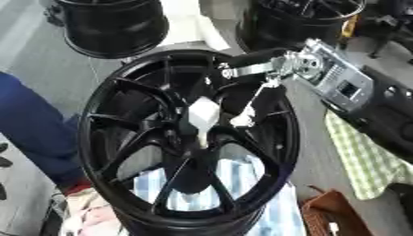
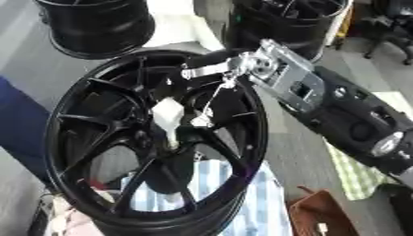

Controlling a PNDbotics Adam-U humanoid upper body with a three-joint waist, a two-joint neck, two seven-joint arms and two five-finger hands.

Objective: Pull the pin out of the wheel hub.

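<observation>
The right hand (image 1: 258, 87) reaches in from the upper right over the rim of the wheel (image 1: 113, 120), its silver and black fingers (image 1: 242, 120) stretching down toward the centre. Just below and to the left of those fingertips stands the pin (image 1: 203, 117), a pale, whitish piece sticking up out of the hub (image 1: 193, 138) in the middle of the spokes. One fingertip sits just beside the pin, and a black finger lies across the top of the wheel, but nothing is actually closed around the pin. The pin looks still seated, so the pull seems not yet done. Beyond the hand, further up the arm, the silver wrist (image 1: 339, 83) hangs over the wheel's right edge; further off, two more black wheels (image 1: 113, 27) stand behind, and striped cloth (image 1: 234, 175) shows through the spokes. The likely trouble is a slip: if the fingers catch only one side of the pin, it may tilt and jam in the hub or pop free. The left hand is not visible.
</observation>
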